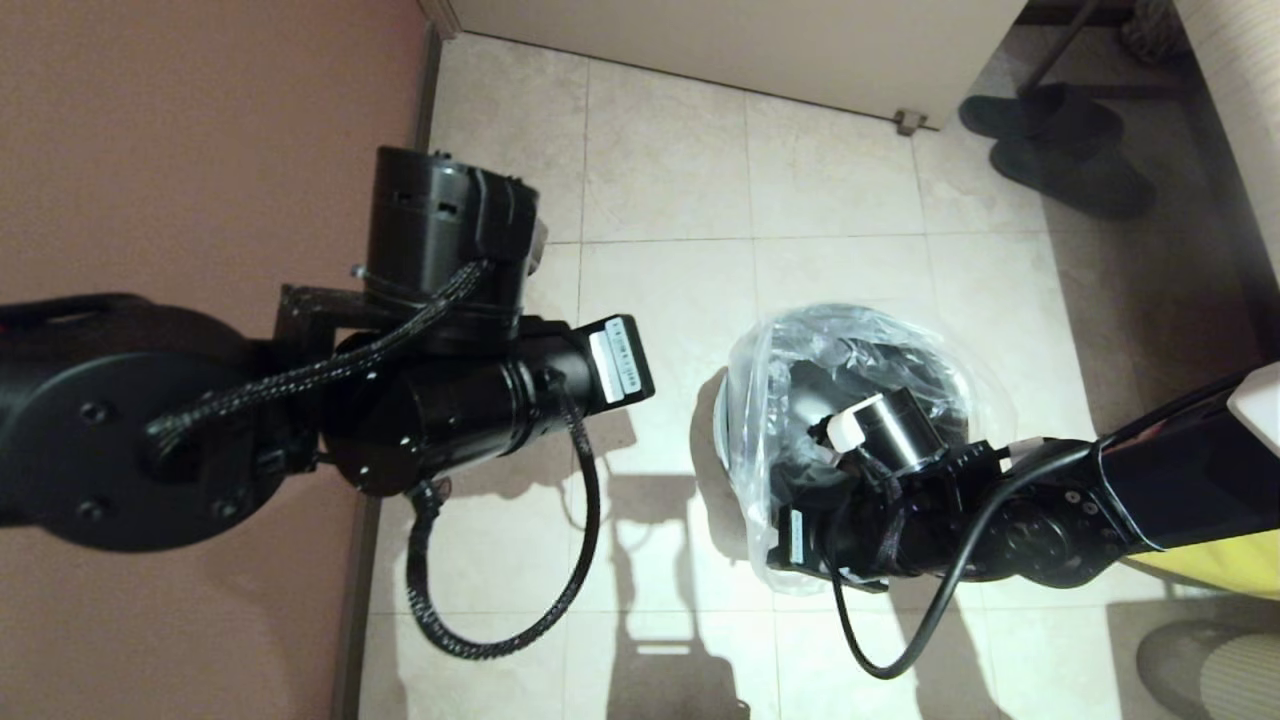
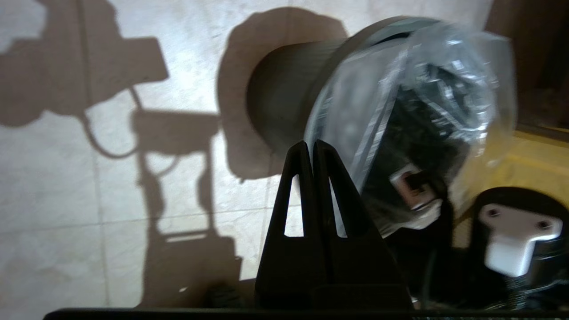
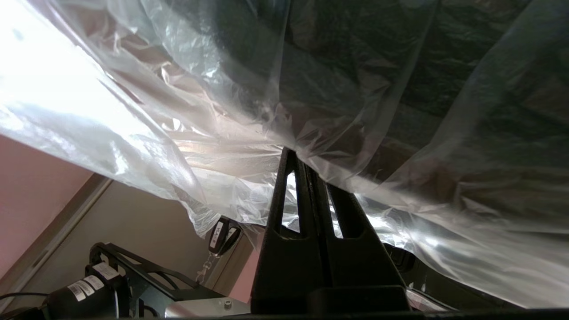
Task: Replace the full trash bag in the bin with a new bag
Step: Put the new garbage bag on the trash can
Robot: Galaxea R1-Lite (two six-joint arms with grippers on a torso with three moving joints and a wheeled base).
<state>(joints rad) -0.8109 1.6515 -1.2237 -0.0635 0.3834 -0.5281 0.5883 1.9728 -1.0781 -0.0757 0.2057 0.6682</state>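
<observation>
The bin stands on the tiled floor, its grey side showing in the left wrist view. The new bag, clear and crinkly, is draped over the bin's mouth. My right gripper is shut on a fold of that new bag, whose film stretches away from the tips. In the head view the right fingers are hidden under the wrist and plastic. My left gripper is shut with nothing in it and hangs beside the bin, clear of it. The left arm sits raised to the bin's left.
An opaque yellow bag lies under my right arm, right of the bin. A pair of dark slippers sits at the far right. A pink wall runs along the left and a pale door closes the far side.
</observation>
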